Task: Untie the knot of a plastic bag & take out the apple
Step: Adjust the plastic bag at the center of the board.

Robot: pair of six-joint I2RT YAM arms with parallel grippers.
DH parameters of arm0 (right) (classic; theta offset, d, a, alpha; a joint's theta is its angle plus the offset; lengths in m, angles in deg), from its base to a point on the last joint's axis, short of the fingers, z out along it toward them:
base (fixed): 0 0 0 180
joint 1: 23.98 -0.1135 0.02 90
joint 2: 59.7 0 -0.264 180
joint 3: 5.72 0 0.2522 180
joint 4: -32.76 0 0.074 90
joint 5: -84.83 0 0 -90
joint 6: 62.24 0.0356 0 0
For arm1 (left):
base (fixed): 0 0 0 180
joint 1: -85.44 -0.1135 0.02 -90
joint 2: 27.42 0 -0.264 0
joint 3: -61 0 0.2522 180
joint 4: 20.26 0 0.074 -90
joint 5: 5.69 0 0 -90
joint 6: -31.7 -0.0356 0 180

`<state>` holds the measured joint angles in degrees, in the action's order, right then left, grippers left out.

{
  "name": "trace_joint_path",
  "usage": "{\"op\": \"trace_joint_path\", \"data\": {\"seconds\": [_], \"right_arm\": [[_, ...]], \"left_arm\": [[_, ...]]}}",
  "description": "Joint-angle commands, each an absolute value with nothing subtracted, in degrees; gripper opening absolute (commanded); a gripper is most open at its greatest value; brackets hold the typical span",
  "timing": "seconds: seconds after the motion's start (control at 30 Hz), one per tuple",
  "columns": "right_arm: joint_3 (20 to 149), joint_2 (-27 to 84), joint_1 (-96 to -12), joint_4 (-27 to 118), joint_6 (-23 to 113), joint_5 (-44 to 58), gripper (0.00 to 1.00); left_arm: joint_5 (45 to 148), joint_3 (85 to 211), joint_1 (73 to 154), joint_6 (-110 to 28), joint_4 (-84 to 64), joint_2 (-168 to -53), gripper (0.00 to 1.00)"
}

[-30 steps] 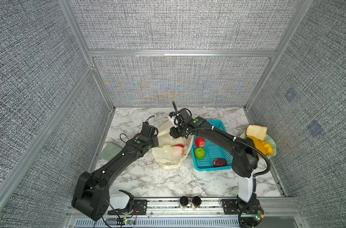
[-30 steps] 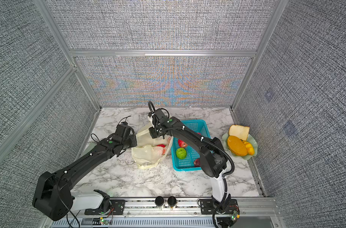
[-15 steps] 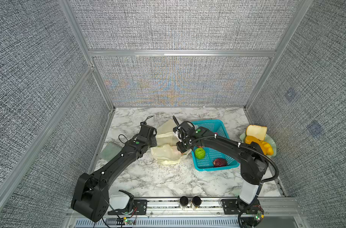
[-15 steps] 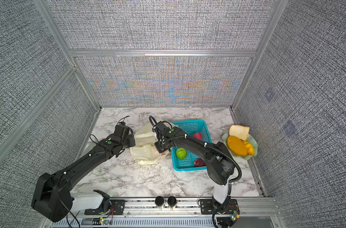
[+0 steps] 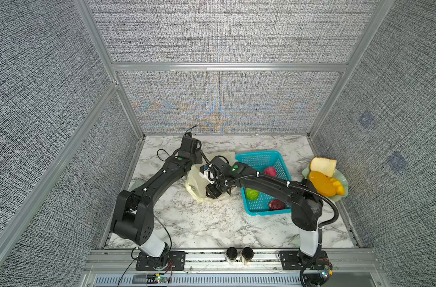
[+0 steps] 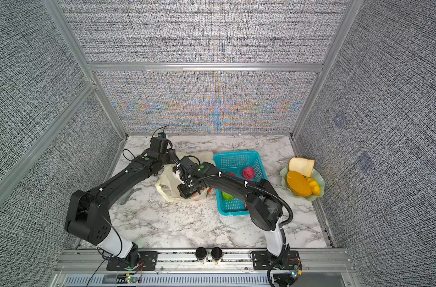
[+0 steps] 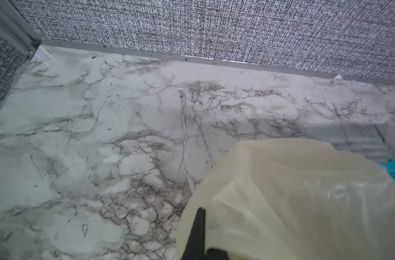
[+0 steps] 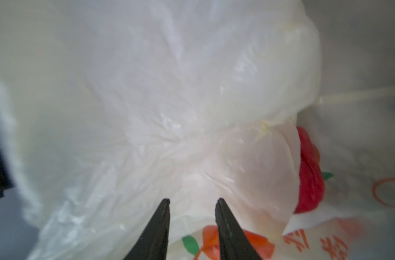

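Note:
The pale yellow plastic bag (image 5: pixel 195 182) lies on the marble just left of the turquoise basket in both top views. My left gripper (image 7: pixel 201 210) is shut on a fold of the bag (image 7: pixel 293 202) at its back edge. My right gripper (image 5: pixel 213 192) points down at the bag's front part. Its jaws stand open a little way, fingertips (image 8: pixel 166 202) close to the film, with nothing between them. In front of them the film gathers in tight folds (image 8: pixel 183 144), and I cannot make out the knot clearly. A red rounded shape (image 8: pixel 309 171) beside the orange prints may be the apple.
The turquoise basket (image 5: pixel 260 155) holds a red, a green and a dark purple fruit. A pale green plate (image 5: pixel 344 185) with bread and orange pieces stands at the right edge. The back wall is close behind the left wrist.
My right gripper came down from the bag's back to its front part, jaws still as far open. My left wrist drew toward the back wall, still holding the film.

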<state>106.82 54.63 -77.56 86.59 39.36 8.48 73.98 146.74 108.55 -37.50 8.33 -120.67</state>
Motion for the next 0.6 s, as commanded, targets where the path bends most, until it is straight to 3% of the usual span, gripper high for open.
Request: {"op": "trace_joint_path", "data": {"seconds": [0.0,0.23,0.4,0.5,0.57], "right_arm": [[111.33,57.04,-77.39,85.07,40.86,14.77,0.36],[110.28,54.12,-73.10,84.46,43.52,5.21,0.40],[107.62,51.97,-68.91,86.68,40.95,-0.50,0.41],[109.10,52.82,-68.04,87.51,40.10,-0.64,0.43],[110.36,53.39,-68.08,87.73,40.06,-0.34,0.43]], "left_arm": [[76.19,150.16,108.46,-40.05,6.33,-122.78,0.00],[79.15,158.17,108.49,-42.89,6.89,-125.64,0.05],[79.23,159.93,108.48,-45.76,12.38,-122.10,0.34],[80.37,158.77,108.44,-46.25,14.91,-118.75,0.46],[80.31,157.50,108.46,-46.09,15.99,-116.09,0.50]]}}
